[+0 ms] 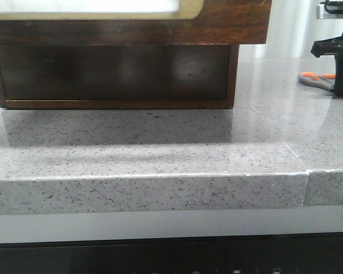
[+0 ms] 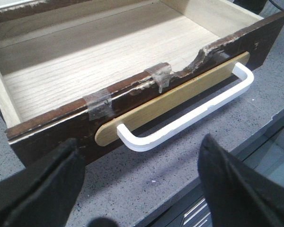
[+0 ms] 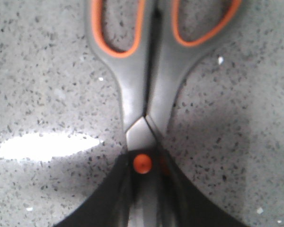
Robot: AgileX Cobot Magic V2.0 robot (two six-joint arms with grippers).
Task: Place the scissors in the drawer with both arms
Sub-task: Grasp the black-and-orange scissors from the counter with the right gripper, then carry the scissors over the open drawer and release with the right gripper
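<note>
The scissors (image 3: 144,94) have grey handles with orange-lined loops. They lie low on the speckled counter at the far right (image 1: 315,80). My right gripper (image 3: 144,165) is shut on them at the orange pivot, with the blades hidden between its black fingers (image 3: 104,203). In the front view the right gripper (image 1: 338,68) stands over their blade end. The drawer (image 2: 85,71) is pulled open, showing a bare pale wood floor, and its dark wood front (image 1: 228,23) fills the top left of the front view. My left gripper (image 2: 142,189) hangs open in front of the white handle (image 2: 189,116), holding nothing.
A dark wooden housing (image 1: 114,74) sits under the open drawer on the grey speckled counter (image 1: 160,154). The counter's front edge (image 1: 148,194) drops to a dark appliance panel below. Tape patches (image 2: 99,106) and chipped wood mark the drawer's front rim.
</note>
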